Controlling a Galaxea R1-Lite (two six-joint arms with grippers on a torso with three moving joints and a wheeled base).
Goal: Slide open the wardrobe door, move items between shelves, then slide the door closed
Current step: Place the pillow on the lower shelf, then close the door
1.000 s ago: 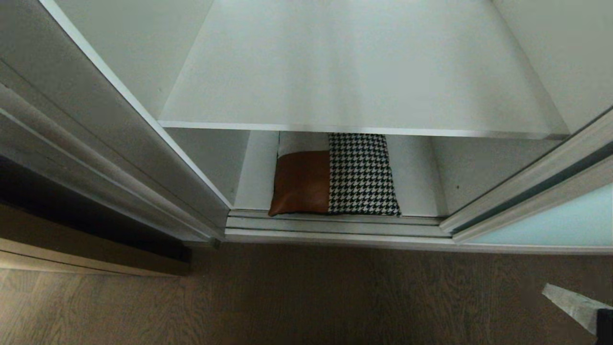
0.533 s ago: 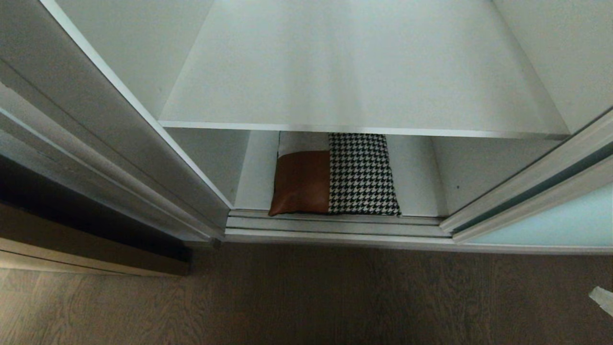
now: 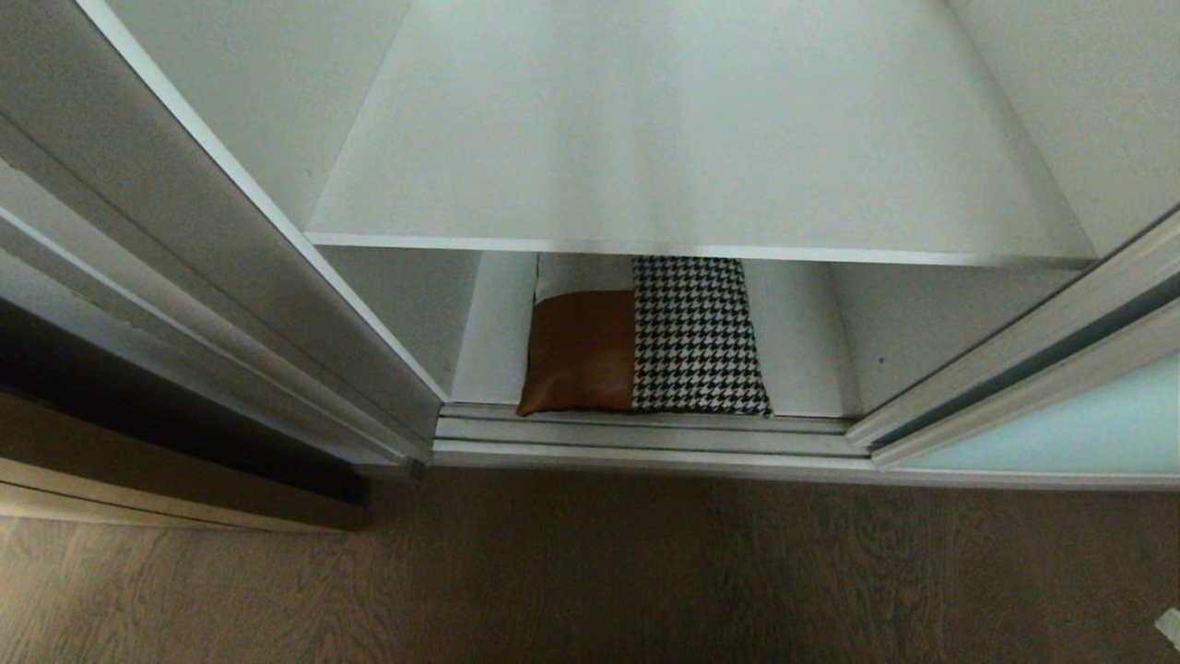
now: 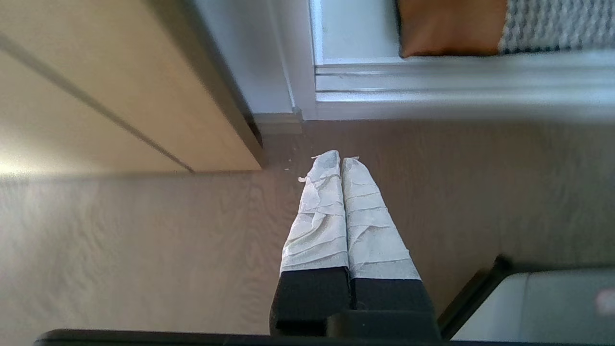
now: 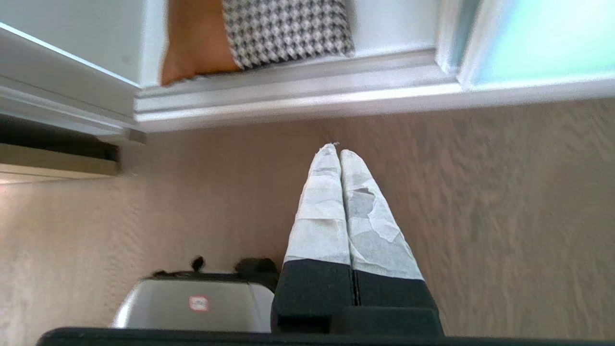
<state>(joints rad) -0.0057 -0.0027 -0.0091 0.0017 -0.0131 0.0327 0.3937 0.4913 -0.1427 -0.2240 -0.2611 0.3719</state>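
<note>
While the sliding wardrobe door (image 3: 1060,433) sits pushed off to the right of the bottom track (image 3: 645,433), the item (image 3: 645,337), a brown and houndstooth cushion-like bundle, lies on the lower shelf (image 3: 802,341) just behind that track, under the bare upper shelf (image 3: 691,166). Left gripper (image 4: 342,161) and right gripper (image 5: 338,151) are both clenched on nothing, hovering over the floor (image 3: 590,572) in front of the track. Looks like the move's done, so next should be reaching for the door and sliding it closed.
</note>
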